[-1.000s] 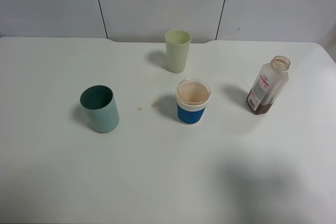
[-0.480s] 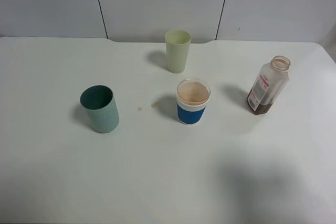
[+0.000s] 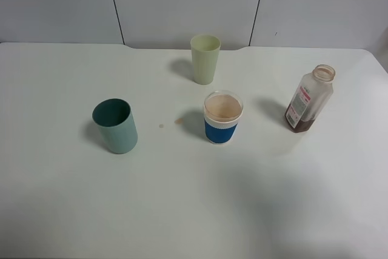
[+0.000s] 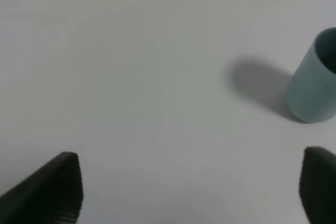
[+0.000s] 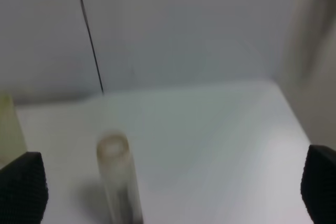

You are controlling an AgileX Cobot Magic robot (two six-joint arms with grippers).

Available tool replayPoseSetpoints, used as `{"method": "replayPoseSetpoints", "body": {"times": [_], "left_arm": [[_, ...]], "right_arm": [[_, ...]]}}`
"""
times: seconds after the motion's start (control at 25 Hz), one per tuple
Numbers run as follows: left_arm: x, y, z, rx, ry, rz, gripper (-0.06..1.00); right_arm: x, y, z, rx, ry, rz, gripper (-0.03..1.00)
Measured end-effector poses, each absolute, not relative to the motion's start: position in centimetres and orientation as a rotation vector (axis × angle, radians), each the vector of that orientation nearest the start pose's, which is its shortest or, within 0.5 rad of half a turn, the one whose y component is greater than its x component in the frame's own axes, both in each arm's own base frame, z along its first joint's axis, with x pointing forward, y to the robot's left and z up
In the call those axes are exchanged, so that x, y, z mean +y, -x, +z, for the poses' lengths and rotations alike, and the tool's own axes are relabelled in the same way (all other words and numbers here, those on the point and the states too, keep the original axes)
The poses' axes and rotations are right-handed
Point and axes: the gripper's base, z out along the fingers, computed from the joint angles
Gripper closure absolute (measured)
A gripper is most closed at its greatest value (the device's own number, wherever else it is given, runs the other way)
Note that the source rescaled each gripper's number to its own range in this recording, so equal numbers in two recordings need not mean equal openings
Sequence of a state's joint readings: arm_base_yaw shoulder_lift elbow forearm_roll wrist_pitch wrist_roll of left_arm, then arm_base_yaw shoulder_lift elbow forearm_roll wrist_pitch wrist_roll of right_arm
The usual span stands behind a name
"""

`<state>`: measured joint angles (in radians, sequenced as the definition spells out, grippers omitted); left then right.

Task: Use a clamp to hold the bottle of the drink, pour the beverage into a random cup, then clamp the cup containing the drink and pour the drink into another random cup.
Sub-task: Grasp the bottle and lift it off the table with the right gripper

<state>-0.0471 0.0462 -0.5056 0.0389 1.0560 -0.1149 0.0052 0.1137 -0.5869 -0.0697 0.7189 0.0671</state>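
Since the blue-banded cup (image 3: 223,118) holds brown drink (image 3: 222,108) and the bottle (image 3: 310,98), upright to the right of that cup, shows only a dark remnant at its base, the first pour looks done. The step in hand would be clamping the filled cup.

That calls for a gripper to close on the cup's wall without crushing it, lift it level, and carry it to the teal cup (image 3: 115,125), which stands well apart to the left of the blue-banded cup.

The left gripper (image 4: 191,182) is spread with nothing between its jaws, and the teal cup lies ahead of it. The right gripper (image 5: 170,182) gapes wide and empty, facing the bottle.

Neither arm shows in the high view, so how far they are from the blue-banded cup cannot be judged. The right wrist view is blurred and the bottle's label is unreadable there. A pale yellow-green cup (image 3: 205,59) stands behind the blue-banded cup.
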Motion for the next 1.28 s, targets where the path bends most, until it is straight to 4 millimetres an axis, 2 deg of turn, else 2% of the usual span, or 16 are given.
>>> {"method": "replayPoseSetpoints", "body": {"times": [0.08, 0.2, 0.4, 0.56, 0.72, 0.92, 1.28], "left_arm": [[0.3, -0.2, 27.9, 2.079, 0.071, -0.052, 0.44], [0.3, -0.2, 27.9, 2.079, 0.071, -0.052, 0.44], [0.3, -0.2, 27.9, 2.079, 0.071, -0.052, 0.44], [0.3, -0.2, 27.9, 2.079, 0.071, -0.052, 0.44], [0.3, -0.2, 27.9, 2.079, 0.071, -0.052, 0.44], [0.3, -0.2, 27.9, 2.079, 0.071, -0.052, 0.44], [0.3, -0.2, 27.9, 2.079, 0.071, -0.052, 0.44]], "right_arm": [[-0.4, -2.6, 34.1, 1.699, -0.036, -0.023, -0.03], [-0.3, -5.1, 34.4, 1.733, -0.031, -0.021, -0.03], [-0.3, -8.9, 33.2, 1.897, -0.028, -0.024, -0.03], [-0.3, -11.0, 31.8, 2.052, -0.03, -0.029, -0.03], [-0.3, -12.1, 30.5, 2.182, -0.033, -0.035, -0.03], [-0.3, -12.4, 29.7, 2.258, -0.032, -0.04, -0.03], [-0.6, -11.8, 29.1, 2.353, 0.167, -0.187, -0.03]]}}
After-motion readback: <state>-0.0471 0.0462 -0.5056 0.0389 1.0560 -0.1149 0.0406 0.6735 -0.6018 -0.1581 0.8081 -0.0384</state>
